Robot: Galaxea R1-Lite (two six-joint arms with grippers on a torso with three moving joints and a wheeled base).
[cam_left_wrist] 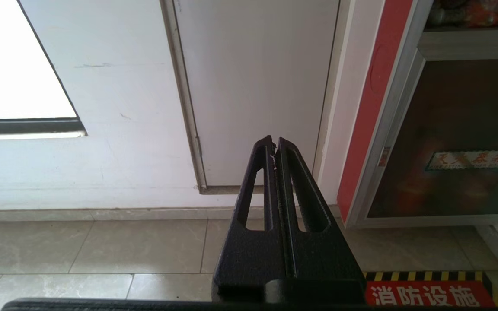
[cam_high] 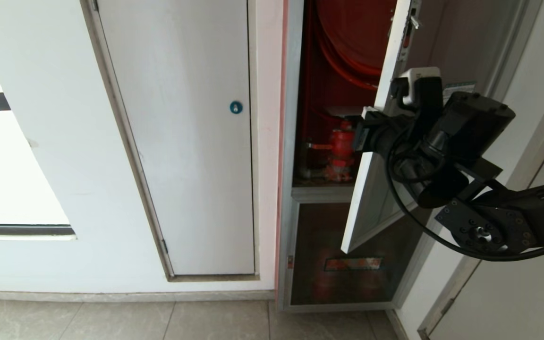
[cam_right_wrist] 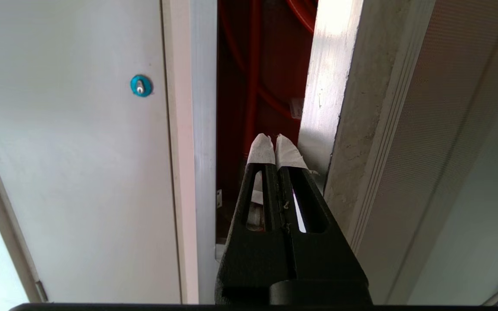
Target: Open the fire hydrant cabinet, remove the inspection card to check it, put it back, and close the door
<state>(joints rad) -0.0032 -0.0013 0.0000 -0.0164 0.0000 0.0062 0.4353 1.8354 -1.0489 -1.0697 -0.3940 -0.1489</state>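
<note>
- White wall frames the silver aluminium-framed fire hydrant cabinet [cam_high: 289,141].
- Right gripper [cam_right_wrist: 275,144], fingers pressed together empty, sits just beside the aluminium-framed glass door's [cam_high: 371,179] free edge.
- Step: swinging it wider; next, probably reaching for the card.

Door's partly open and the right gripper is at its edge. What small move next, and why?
Probably sweep the shut right gripper outward against the door edge to swing it wider: the gap into the fire hydrant cabinet looks narrow, and no inspection card is in view yet.
</note>
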